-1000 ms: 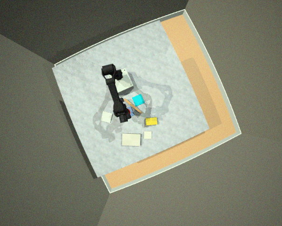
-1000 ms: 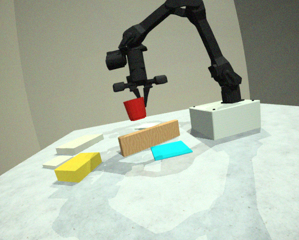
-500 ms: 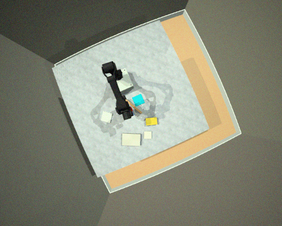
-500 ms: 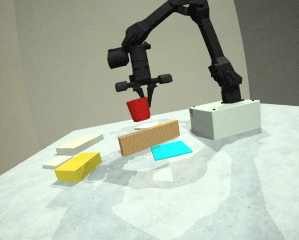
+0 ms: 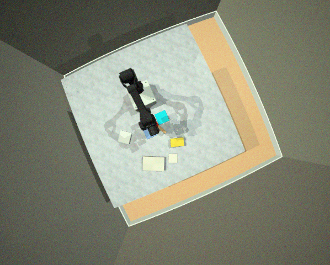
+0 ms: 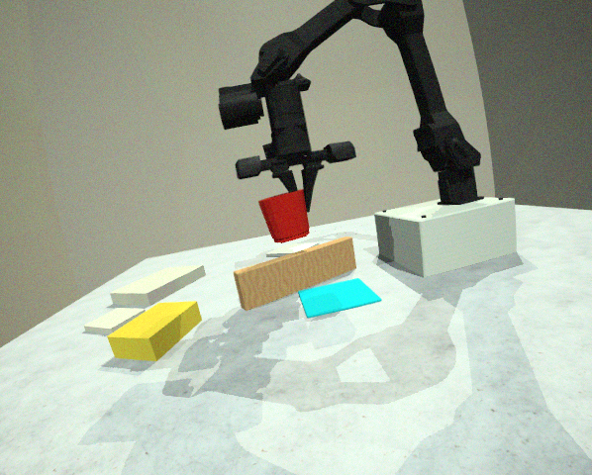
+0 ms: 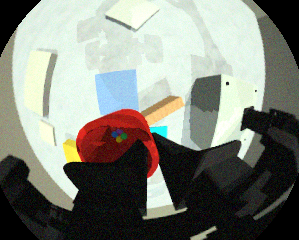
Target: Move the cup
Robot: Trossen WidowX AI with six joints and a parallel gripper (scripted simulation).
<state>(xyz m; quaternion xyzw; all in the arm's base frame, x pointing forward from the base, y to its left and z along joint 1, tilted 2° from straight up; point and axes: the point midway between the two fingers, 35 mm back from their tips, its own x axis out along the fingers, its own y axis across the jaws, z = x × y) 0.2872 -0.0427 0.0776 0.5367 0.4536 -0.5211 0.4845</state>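
My gripper (image 6: 300,196) (image 7: 148,136) is shut on the wall of the red cup (image 6: 286,217) (image 7: 94,135), one finger inside and one outside. The cup hangs in the air, slightly tilted, higher than the wooden barrier (image 5: 161,130) (image 6: 296,273) (image 7: 164,109). Several coloured marbles (image 7: 119,135) lie inside it. The blue pad (image 5: 149,134) (image 7: 116,90) lies on one side of the barrier, partly under the arm in the top view. The cyan pad (image 5: 161,116) (image 6: 340,296) (image 7: 160,131) lies on the other side, mostly hidden in the wrist view.
A yellow block (image 5: 177,142) (image 6: 152,327) (image 7: 71,151), a large cream block (image 5: 153,163) (image 6: 157,283) (image 7: 39,82) and a small cream block (image 5: 173,158) (image 6: 113,321) stand beyond the barrier's outer end. Another pale block (image 5: 124,137) (image 7: 133,13) lies past the blue pad.
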